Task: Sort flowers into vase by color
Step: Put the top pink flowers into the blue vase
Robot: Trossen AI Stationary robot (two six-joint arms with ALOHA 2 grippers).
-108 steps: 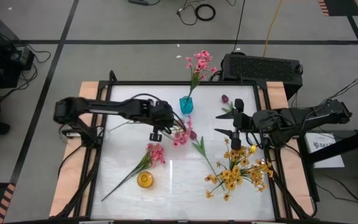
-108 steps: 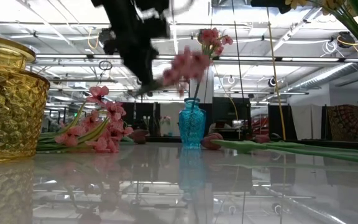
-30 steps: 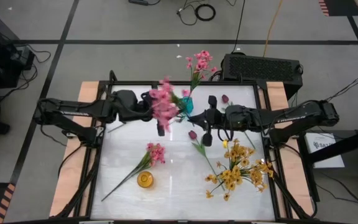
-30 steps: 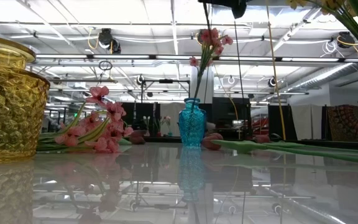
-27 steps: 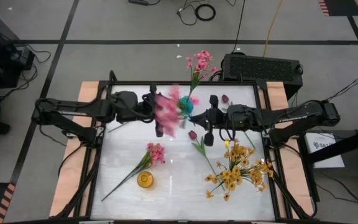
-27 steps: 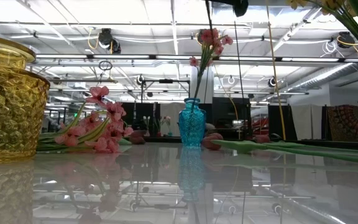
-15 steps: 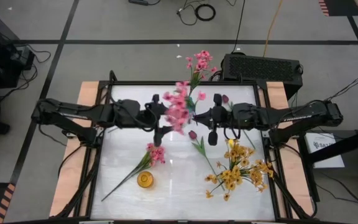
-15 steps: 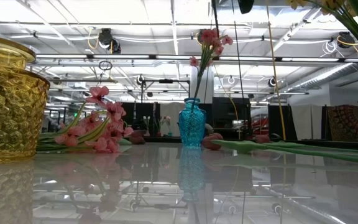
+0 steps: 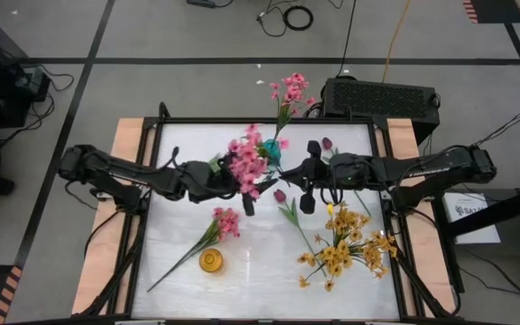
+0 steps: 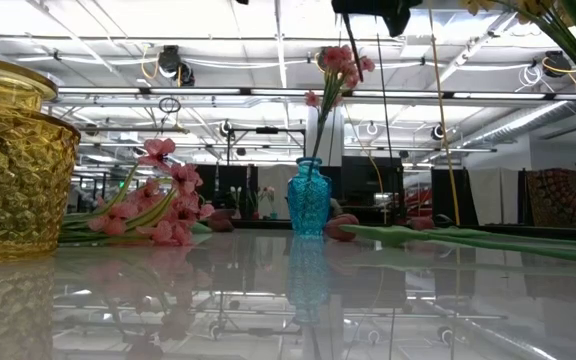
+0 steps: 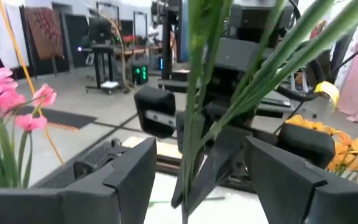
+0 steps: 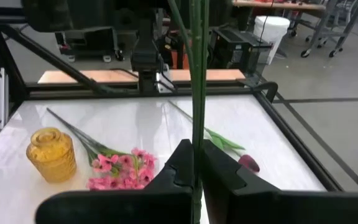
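A pink flower stands upright in the air over the table's middle, its blossoms [image 9: 246, 158] on top. My right gripper [image 9: 291, 176] is shut on its green stem. My left gripper [image 11: 197, 180] is open; its fingers stand on either side of the same stem [image 11: 194, 112] without touching it. The blue vase [image 10: 309, 196] stands at the far middle with a pink spray [image 10: 338, 65] stuck in it. A yellow vase [image 9: 209, 261] stands near the front. Another pink flower [image 9: 222, 224], yellow flowers [image 9: 346, 244] and a purple tulip [image 9: 280, 196] lie flat on the table. My right gripper [image 12: 194, 168] pinches the pink flower's green stem [image 12: 196, 140] between its two fingers. The fingers come about level from the table's right side and lie across the stem. The flower is lifted clear of the table and stands upright, blossoms above the fingers.
A second tulip [image 9: 326, 143] lies at the far right, near a black box [image 9: 379, 97] behind the table. The table's raised black frame [image 9: 152, 226] runs along its edges. Free tabletop lies in the near middle, between the yellow vase and the yellow flowers.
My left gripper has risen and gone a little toward the table's right edge, closer to my right gripper. The held pink blossoms have risen. My right gripper has moved toward the table's middle and shut on the stem.
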